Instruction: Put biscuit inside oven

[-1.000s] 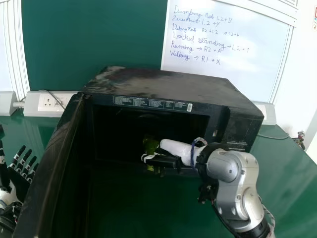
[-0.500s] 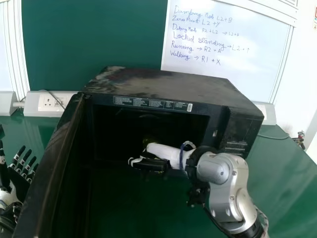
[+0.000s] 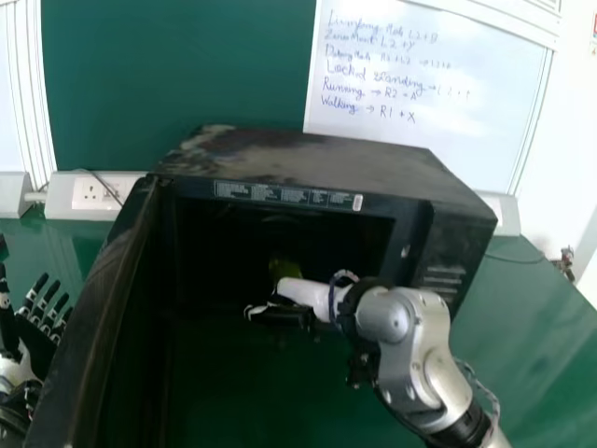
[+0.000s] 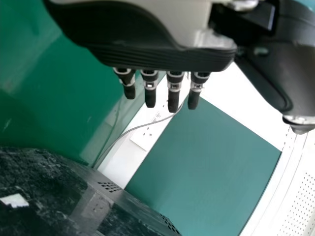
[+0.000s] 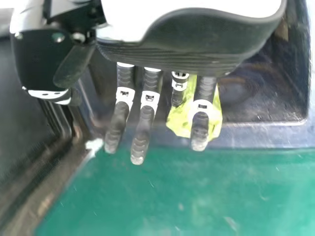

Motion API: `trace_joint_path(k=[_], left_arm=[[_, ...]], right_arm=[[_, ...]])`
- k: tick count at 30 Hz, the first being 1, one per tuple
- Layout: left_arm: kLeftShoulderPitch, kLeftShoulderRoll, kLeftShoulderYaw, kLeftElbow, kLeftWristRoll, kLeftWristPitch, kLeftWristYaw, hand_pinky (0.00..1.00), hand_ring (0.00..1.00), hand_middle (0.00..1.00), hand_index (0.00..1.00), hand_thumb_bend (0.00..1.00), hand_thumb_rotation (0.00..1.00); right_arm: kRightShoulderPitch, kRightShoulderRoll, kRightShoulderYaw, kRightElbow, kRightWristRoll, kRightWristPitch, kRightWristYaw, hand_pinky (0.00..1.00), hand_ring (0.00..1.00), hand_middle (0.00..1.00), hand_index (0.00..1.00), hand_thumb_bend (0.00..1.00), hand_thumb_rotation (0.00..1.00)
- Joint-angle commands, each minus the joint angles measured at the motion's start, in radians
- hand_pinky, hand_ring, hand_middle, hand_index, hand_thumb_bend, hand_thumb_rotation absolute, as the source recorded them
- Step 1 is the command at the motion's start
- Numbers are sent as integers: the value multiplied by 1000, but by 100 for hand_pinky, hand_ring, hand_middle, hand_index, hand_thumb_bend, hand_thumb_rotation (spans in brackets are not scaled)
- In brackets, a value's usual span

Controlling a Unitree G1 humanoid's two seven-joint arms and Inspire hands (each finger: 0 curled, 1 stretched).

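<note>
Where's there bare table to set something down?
Two patches: green tabletop before the microwave oven, between its open door and the right arm; tabletop right of arm and oven. Crowded: oven mouth, with the right hand and yellow-green packet; left of the door, left hand.

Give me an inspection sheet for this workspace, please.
Surface: green table, glossy.
Job's things: oven, door open; yellow-green packet, presumably the biscuit, at its mouth.
Clutter: small unclear item, far right.
Hands: right hand at the oven mouth, extended fingers partly covering the packet; left hand beside the door, fingers straight.
Cables: thin cable by the wall socket; another right of the oven.
Surroundings: green board, whiteboard with handwriting.
</note>
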Motion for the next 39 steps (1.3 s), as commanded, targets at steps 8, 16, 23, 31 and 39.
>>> trace_joint_path(k=[8,16,23,31,39], left_arm=[[-6,6,0,-5,-15,11,1,73,80,83,85,78,15],[-10,7,7,1,-25,14,5,74,80,83,85,79,14],[-4,15,5,4,-26,10,-8,75,81,84,86,79,15],[-4,13,5,3,-33,14,-5,75,81,84,87,79,15],[2,14,4,0,-31,9,-9,73,80,83,86,79,16]], right_arm=[[-4,-67,6,33,-6,-43,20,18,30,38,36,58,57],[14,-76,10,39,-38,-22,-4,21,34,40,36,61,59],[4,-61,22,47,-96,-7,-19,30,40,48,52,65,62],[16,-37,6,29,-136,-23,-78,38,52,61,79,69,58],[15,-15,-2,64,-143,-30,-130,51,63,70,77,70,59]])
